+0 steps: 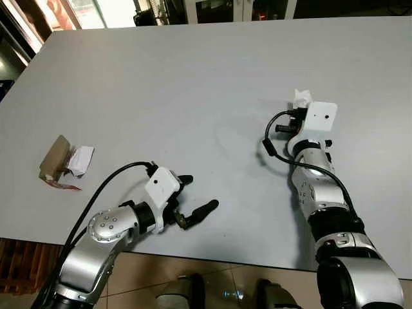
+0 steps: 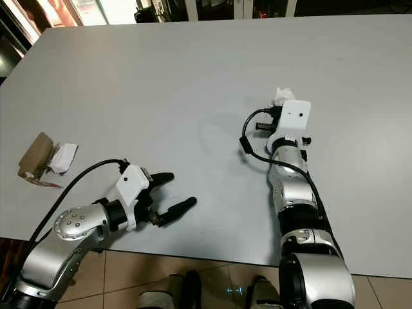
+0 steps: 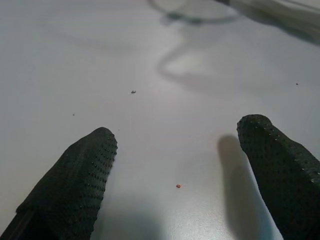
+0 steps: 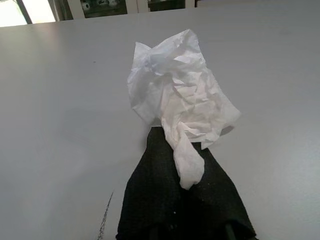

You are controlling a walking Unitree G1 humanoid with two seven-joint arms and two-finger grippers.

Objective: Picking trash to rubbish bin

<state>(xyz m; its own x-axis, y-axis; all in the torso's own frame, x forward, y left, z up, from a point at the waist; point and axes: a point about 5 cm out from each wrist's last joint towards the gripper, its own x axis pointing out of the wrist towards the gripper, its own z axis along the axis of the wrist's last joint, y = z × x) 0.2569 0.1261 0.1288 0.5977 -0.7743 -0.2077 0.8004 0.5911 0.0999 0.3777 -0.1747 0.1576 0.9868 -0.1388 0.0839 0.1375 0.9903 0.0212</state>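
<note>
Left gripper [image 3: 177, 150]: 2 black dotted rubber fingers [image 3: 75, 182] spread wide apart, nothing between them, low over smooth pale grey tabletop [image 3: 90, 55]. Tiny orange-red crumb [image 3: 178, 186] on the surface between the fingers; small dark speck [image 3: 133, 92] farther out. Curved shadow [image 3: 175, 62] beyond, possibly from a cable.
</note>
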